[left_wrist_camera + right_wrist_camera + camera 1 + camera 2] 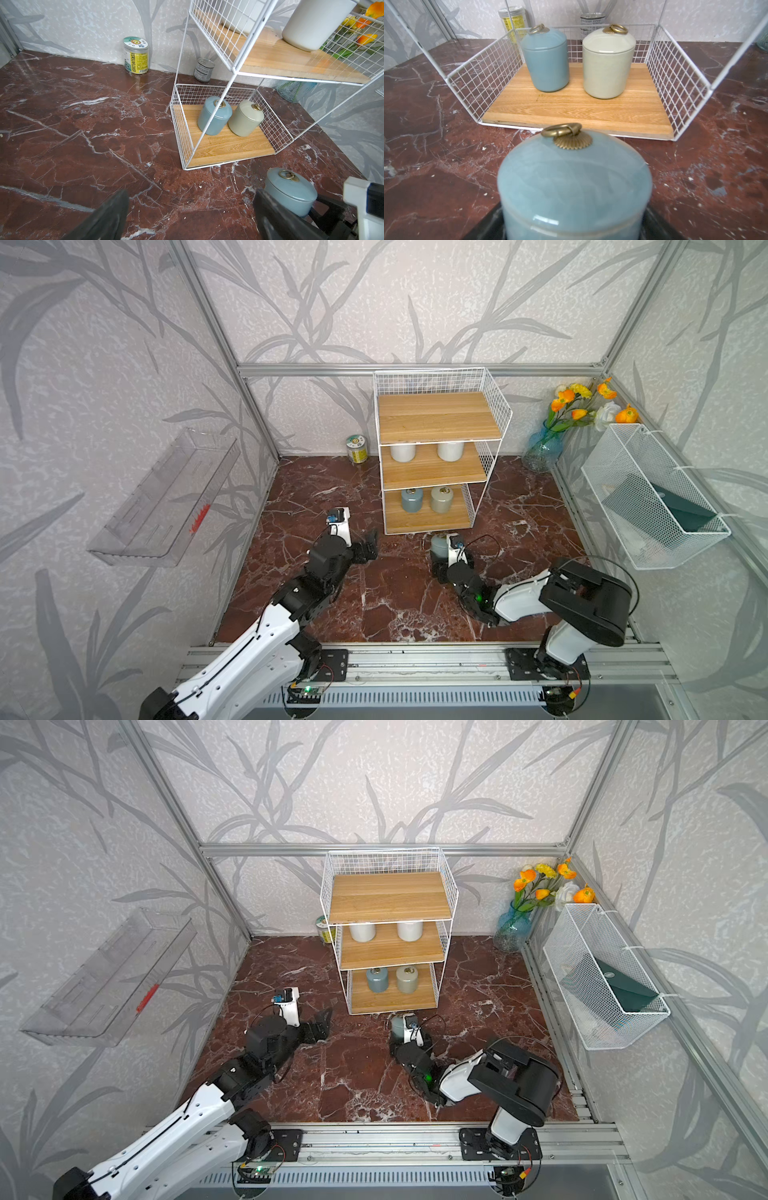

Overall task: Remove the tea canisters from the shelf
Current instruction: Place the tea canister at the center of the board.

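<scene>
- I count one canister off the shelf (440, 418) and four left on it, so I judge the job as barely started.
- The blue canister (438, 542) that is off is held upright over the table (395, 593), just in front of the shelf's bottom board. It is still being carried, not yet set down.
- My right gripper (441, 561) is around it. In the right wrist view the dark fingers (485, 228) lie against both sides of its body, so I read this as a grasp, not a release.
- My left gripper (369, 547) hovers well above the table, in front of the shelf and off to one side, apart from the blue canister. Its jaws are spread wide with nothing between them.
- On the bottom board a second blue canister (412, 500) and a beige canister (441, 499) stand upright side by side, toward the back.
- On the middle board stand a white canister (402, 451) and its white twin (450, 450). In both top views the top board hides their lids.
- The top board is bare.
- What is left, as I see it: let go of this one, then four more fetches. The bottom pair looks open from the front. The middle pair sits under the top board with little headroom, so I would go in level there.
</scene>
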